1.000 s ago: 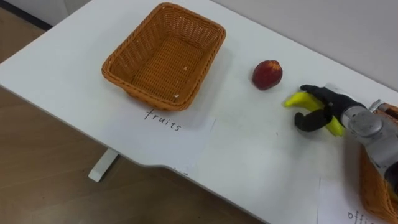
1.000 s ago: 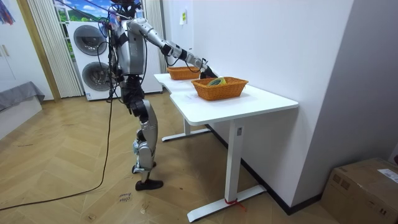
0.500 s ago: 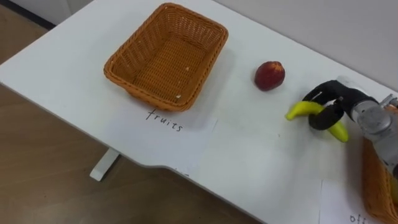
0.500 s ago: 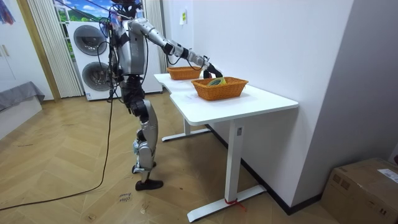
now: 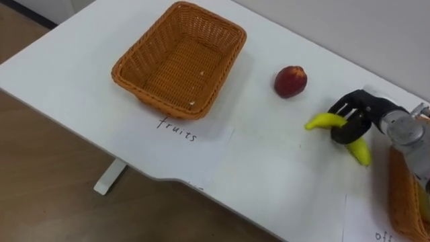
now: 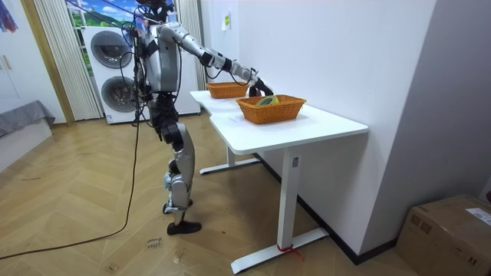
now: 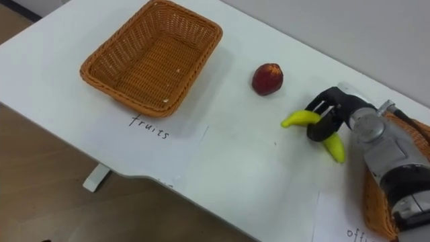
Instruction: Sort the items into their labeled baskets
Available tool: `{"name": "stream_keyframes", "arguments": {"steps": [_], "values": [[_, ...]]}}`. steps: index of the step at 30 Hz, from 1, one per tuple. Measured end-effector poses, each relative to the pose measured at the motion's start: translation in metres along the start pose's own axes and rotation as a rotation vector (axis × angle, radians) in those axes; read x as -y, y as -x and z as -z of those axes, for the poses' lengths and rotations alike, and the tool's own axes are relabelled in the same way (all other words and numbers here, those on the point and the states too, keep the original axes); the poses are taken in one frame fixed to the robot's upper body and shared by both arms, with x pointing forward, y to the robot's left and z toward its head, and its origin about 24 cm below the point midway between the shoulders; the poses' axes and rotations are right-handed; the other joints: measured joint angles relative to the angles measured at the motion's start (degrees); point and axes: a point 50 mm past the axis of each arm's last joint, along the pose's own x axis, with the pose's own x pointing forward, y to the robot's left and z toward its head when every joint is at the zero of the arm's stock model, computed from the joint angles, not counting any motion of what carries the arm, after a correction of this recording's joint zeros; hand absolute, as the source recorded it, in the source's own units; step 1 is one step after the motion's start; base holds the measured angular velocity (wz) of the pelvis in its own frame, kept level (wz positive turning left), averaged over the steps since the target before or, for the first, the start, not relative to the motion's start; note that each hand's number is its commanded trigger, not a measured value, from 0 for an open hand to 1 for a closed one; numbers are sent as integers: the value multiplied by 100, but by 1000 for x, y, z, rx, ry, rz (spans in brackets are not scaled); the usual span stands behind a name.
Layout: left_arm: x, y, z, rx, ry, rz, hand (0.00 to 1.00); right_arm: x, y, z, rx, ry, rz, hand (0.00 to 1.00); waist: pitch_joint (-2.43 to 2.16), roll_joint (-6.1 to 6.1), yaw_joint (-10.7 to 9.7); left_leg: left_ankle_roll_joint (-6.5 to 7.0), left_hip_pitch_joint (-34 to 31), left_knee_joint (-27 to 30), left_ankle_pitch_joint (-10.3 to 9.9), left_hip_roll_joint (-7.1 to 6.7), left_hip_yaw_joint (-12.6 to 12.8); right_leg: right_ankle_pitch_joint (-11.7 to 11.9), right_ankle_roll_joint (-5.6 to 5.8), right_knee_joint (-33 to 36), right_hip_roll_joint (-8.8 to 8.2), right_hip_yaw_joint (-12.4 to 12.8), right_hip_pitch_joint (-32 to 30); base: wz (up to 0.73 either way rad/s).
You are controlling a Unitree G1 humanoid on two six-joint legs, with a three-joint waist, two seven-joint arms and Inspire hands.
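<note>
Banana (image 5: pixel 321 122) is in your right hand (image 5: pixel 356 115), fingers curled round its middle, well off to the right of the fruit basket (image 5: pixel 138 67). Whether it's clear of the bench (image 5: pixel 60 74), I can't tell. Red fruit (image 5: pixel 290 81) sits on the bench between that basket and the banana, untouched. The fruit basket is empty, so nothing's sorted into it yet. By my read you're early: banana across first, then the red fruit. Office basket (image 5: pixel 402 205) lies further right again.
</note>
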Motion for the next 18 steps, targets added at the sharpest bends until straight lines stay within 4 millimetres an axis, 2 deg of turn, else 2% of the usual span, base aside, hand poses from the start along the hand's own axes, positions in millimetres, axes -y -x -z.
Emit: {"name": "stream_keyframes", "arguments": {"steps": [3,8,11,13,15,16,18], "values": [[1,1,2,-6,-5,4,0,0,1,-6,22,28,-9,100,11,21,-34,0,85,-21,0,4,15,0,0,-5,2,9,71,-3],[3,2,8,-16,-12,16,0,3,8,-23,104,125,31,100,-15,91,-157,2,178,-32,2,0,61,0,1,-2,-2,55,130,-3],[4,3,10,-25,5,14,0,12,14,-36,165,136,76,100,-52,207,-262,8,312,-88,5,-4,97,-1,3,-5,-19,67,236,-3],[4,5,17,-46,10,11,0,17,22,-48,235,129,109,100,-104,326,-364,18,509,-211,14,-17,87,-9,16,-9,-48,33,402,5],[4,5,19,-48,12,9,0,17,27,-55,273,135,111,100,-148,386,-465,22,636,-280,22,-41,63,-35,58,-9,-88,-2,536,8],[4,7,21,-50,11,10,0,17,30,-59,293,142,110,100,-174,396,-543,26,722,-317,28,-61,48,-55,85,-23,-104,-20,608,10],[5,9,24,-51,12,12,0,18,32,-60,304,146,113,100,-184,393,-644,38,825,-337,37,-92,13,-68,100,-74,-130,-91,721,11]]}}
